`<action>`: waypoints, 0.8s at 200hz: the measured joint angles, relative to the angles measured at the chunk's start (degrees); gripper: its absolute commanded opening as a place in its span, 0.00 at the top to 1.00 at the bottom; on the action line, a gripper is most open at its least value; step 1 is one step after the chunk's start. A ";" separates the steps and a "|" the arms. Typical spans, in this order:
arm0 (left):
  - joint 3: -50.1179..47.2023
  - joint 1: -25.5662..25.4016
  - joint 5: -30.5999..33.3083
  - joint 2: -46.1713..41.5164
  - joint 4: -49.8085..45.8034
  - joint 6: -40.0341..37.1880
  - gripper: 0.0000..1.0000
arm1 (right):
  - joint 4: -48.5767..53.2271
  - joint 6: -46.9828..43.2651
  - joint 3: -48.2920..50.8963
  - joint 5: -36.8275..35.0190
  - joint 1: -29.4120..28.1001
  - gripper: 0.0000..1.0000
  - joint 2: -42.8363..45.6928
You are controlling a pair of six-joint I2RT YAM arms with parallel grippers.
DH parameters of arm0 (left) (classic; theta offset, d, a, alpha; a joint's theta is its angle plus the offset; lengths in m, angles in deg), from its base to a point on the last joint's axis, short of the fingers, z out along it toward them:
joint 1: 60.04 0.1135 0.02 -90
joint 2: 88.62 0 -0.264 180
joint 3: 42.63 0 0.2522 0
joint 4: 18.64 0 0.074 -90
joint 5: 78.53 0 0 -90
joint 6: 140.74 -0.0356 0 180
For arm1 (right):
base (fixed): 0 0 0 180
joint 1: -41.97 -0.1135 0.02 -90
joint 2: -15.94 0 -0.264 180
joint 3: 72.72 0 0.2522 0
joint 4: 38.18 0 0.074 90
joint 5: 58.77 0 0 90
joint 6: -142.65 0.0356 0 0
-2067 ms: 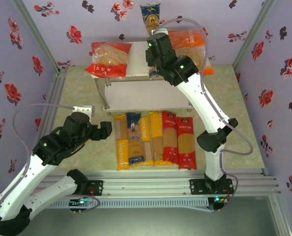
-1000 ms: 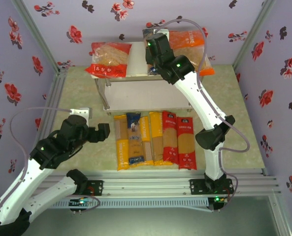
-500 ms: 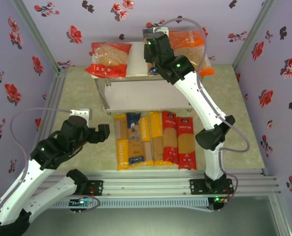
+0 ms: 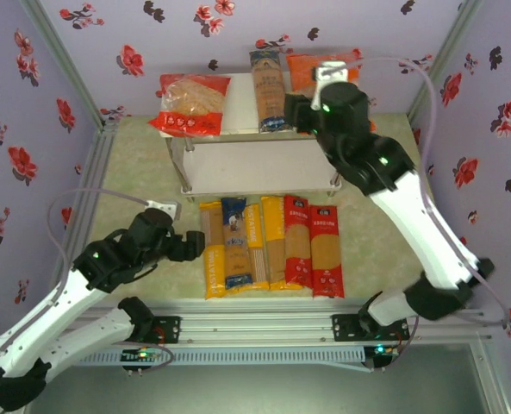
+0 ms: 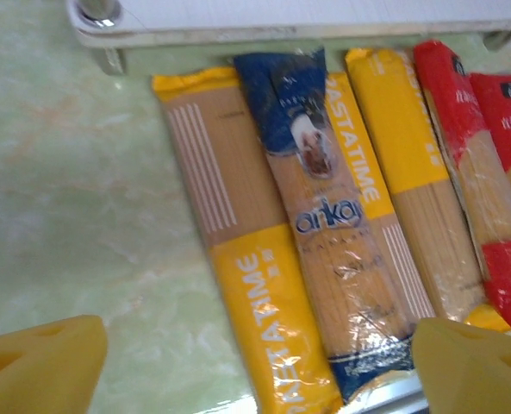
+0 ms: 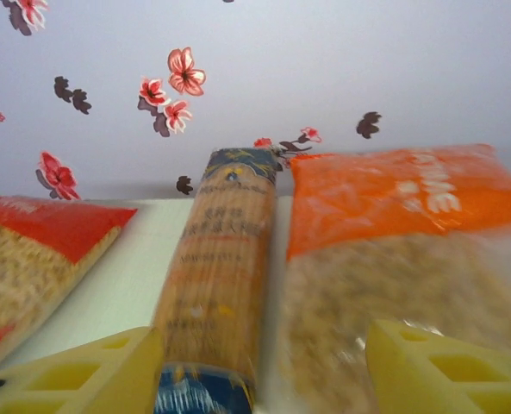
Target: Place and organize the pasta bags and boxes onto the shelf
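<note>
At the near edge an aluminium rail (image 4: pixel 264 323) carries both arm bases. Just beyond it the left hand (image 5: pixel 255 358) hangs well above the counter beside the left edge of the spaghetti row, its yellow fingers (image 5: pixel 40 362) spread wide with nothing gripped.

Six long packs lie side by side on the counter (image 4: pixel 134 172). From the left they are a yellow-orange pack (image 5: pixel 238 285), a blue pack (image 5: pixel 333 233) overlapping and partly hiding a second yellow pack (image 5: pixel 358 172), a third yellow pack (image 5: pixel 419 190) and two red packs (image 4: pixel 296 241). The outer red one is cut off at the wrist view's edge.

Their far ends meet the front of the white shelf (image 4: pixel 238 103). On its top board lie a red-ended bag (image 4: pixel 190 103), a blue spaghetti pack (image 4: pixel 268 86) and an orange bag (image 6: pixel 384 207), partly hidden from above by the right arm.

The right hand (image 6: pixel 264 379) has moved off to the right of the blue spaghetti pack, in front of the orange bag, with its fingers apart, not clamped.

The counter is pale green and marbled. The walls (image 4: pixel 109 34) are lilac with red and dark flowers.
</note>
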 measured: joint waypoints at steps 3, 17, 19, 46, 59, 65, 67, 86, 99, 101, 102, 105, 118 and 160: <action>-0.42 -0.61 -0.02 0.24 0.46 0.44 0.04 | -0.04 0.24 1.36 -0.07 -0.22 0.32 1.42; -2.36 -3.72 -0.02 1.88 2.40 2.89 0.01 | 0.50 1.40 7.65 -0.33 -1.42 0.30 8.15; -2.62 -4.15 -0.04 2.16 2.67 3.19 0.00 | 0.55 1.51 8.31 -0.33 -1.57 0.30 8.79; -5.38 -9.20 0.83 7.58 7.10 7.61 0.00 | 3.76 5.81 19.54 -0.72 -5.44 0.29 19.23; -6.03 -10.73 1.46 10.34 8.81 9.38 0.00 | 5.73 8.50 24.57 -0.83 -7.19 0.29 22.95; -6.21 -11.28 1.66 11.54 9.75 10.12 0.00 | 6.69 9.90 26.75 -0.87 -7.74 0.29 24.48; -6.25 -11.45 1.75 11.98 10.05 10.38 0.00 | 7.06 10.36 27.56 -0.90 -7.91 0.29 24.94; -6.99 -12.33 2.16 14.93 13.44 12.46 0.00 | 9.88 15.37 34.95 -0.68 -8.68 0.29 29.29; -8.26 -12.50 2.34 16.02 16.26 13.97 0.00 | 11.65 18.95 40.37 -0.17 -8.85 0.29 32.15; -8.55 -12.50 2.34 16.11 16.72 14.23 0.00 | 11.96 19.54 41.22 -0.07 -8.85 0.29 32.54; -8.63 -12.50 2.36 16.13 16.85 14.36 0.00 | 12.07 19.74 41.51 -0.07 -8.85 0.29 32.68; -9.09 -12.50 2.36 16.24 17.62 14.84 0.00 | 12.48 20.68 42.86 0.09 -8.85 0.29 33.27; -10.40 -12.50 2.49 16.83 19.37 16.35 0.00 | 14.01 24.09 47.63 0.87 -8.87 0.28 34.93; -8.68 -13.03 2.45 25.68 20.68 18.60 0.00 | 14.05 31.19 59.36 5.03 -8.90 0.26 32.17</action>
